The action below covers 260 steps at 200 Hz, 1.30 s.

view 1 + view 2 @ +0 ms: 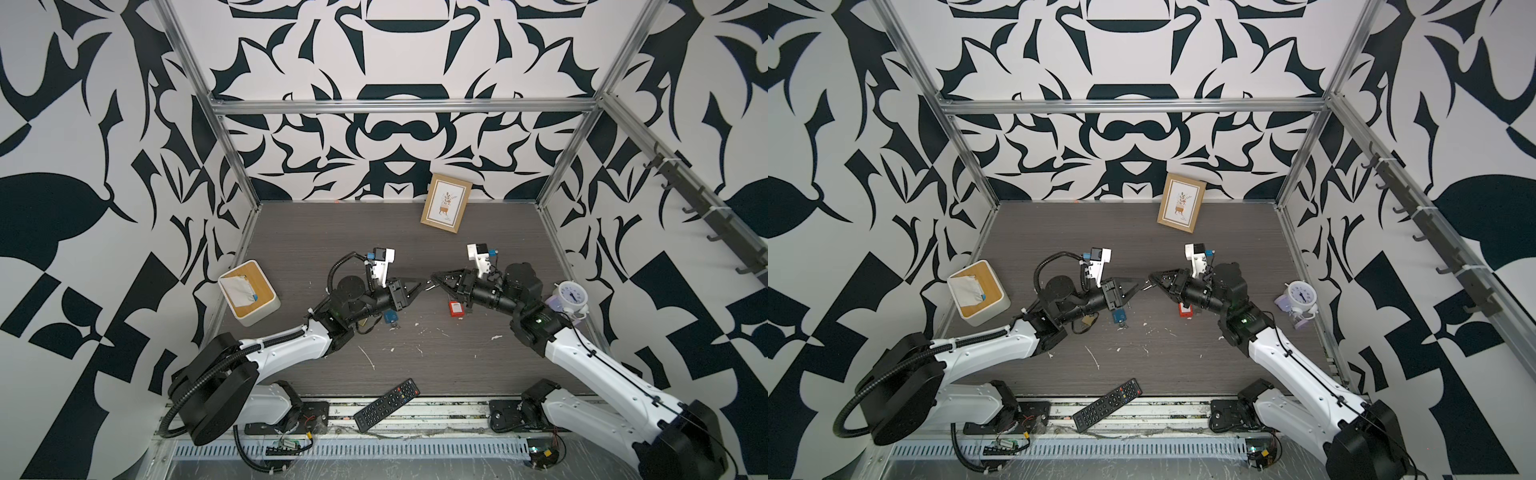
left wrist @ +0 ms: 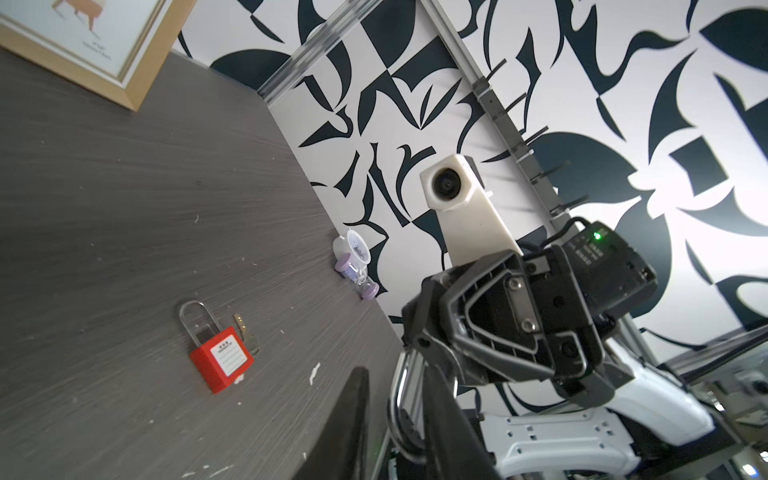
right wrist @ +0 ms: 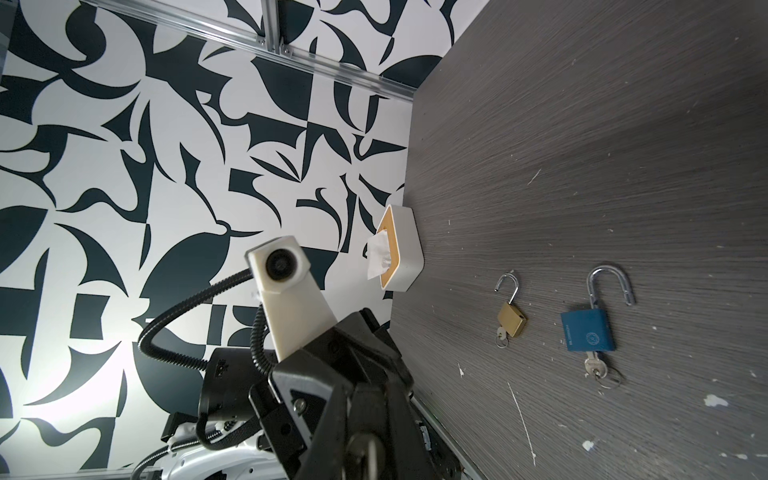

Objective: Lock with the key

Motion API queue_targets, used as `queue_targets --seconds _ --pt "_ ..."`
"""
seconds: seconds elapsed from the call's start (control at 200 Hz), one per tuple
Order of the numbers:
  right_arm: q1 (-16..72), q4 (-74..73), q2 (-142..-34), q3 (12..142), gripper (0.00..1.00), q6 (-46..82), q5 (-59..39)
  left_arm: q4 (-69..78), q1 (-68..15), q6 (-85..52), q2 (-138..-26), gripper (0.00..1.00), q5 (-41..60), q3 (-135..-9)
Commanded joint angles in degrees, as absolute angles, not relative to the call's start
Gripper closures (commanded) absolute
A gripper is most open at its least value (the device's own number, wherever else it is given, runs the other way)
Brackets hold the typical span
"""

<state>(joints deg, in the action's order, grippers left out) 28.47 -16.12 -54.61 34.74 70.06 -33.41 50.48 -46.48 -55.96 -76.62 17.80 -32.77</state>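
Observation:
Both grippers meet in mid-air above the middle of the table. My right gripper (image 1: 434,277) is shut on a small padlock; only its chrome shackle (image 2: 395,411) shows, sticking out of the jaws. My left gripper (image 2: 395,376) has a finger on each side of that shackle. One finger is against it and a narrow gap remains at the other. No key shows at the held padlock. A red padlock (image 2: 220,361), its shackle closed, lies on the table with a brass key (image 2: 245,332) beside it.
A blue padlock (image 3: 588,332) and a brass padlock (image 3: 512,318) lie open, each with a key in it, under my left arm. Tissue box (image 1: 248,293) at left, clock (image 1: 572,296) at right, picture frame (image 1: 445,203) at back, remote (image 1: 386,404) in front.

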Motion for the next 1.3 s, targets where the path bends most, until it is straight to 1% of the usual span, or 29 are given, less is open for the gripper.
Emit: queue_targets --seconds 0.0,0.09,0.155,0.185,0.235,0.295,0.32,0.35,0.49,0.54,0.775,0.945,1.11,1.245,1.295 --pt "28.6 -21.5 -53.1 34.3 1.00 68.1 -34.5 59.0 -46.2 -60.6 -78.6 0.80 19.8 -31.9" --pt "28.5 -22.1 -52.9 33.5 1.00 67.8 -33.9 61.5 -46.2 -62.3 -80.1 0.81 20.6 -31.8" --pt "28.5 -22.7 -52.6 33.0 1.00 67.4 -33.2 62.6 -46.2 -62.8 -80.5 0.80 20.7 -31.4" --pt "28.5 -22.4 -52.2 32.9 1.00 66.8 -32.7 62.9 -46.2 -63.0 -80.4 0.75 20.7 -31.2" --pt "28.5 -20.4 -51.6 33.4 1.00 65.5 -31.9 63.3 -46.2 -63.2 -80.2 0.59 20.8 -30.8" --pt "28.5 -18.2 -51.1 34.0 1.00 63.5 -30.9 62.7 -46.2 -63.2 -79.2 0.49 20.6 -30.3" --pt "28.5 -17.3 -51.0 34.3 1.00 62.9 -30.5 62.2 -46.2 -63.1 -78.9 0.47 20.5 -30.0" --pt "28.5 -16.9 -50.8 34.2 1.00 62.4 -30.1 61.7 -46.2 -62.8 -78.3 0.47 20.5 -29.8" --pt "28.5 -18.1 -51.4 33.6 1.00 61.9 -29.7 61.1 -46.2 -62.8 -76.7 0.54 21.6 -29.7" --pt "28.5 -19.2 -51.7 33.3 1.00 62.0 -30.0 60.7 -46.2 -63.1 -76.8 0.56 22.3 -30.2" --pt "28.5 -21.7 -50.4 32.5 1.00 61.8 -28.8 64.1 -46.2 -66.2 -80.1 0.54 24.4 -32.0" --pt "28.4 -19.5 -48.9 33.8 1.00 60.0 -28.3 63.8 -46.2 -66.6 -79.9 0.52 23.7 -31.5" --pt "28.5 -22.0 -49.2 32.9 1.00 60.9 -28.8 64.8 -46.4 -67.6 -80.2 0.52 23.9 -31.4" --pt "28.5 -23.9 -49.5 32.6 1.00 61.1 -28.7 68.2 -46.6 -69.9 -82.2 0.55 25.0 -32.3" --pt "28.4 -24.7 -49.6 32.5 1.00 61.2 -28.7 69.6 -46.6 -71.1 -83.4 0.59 25.9 -33.0"
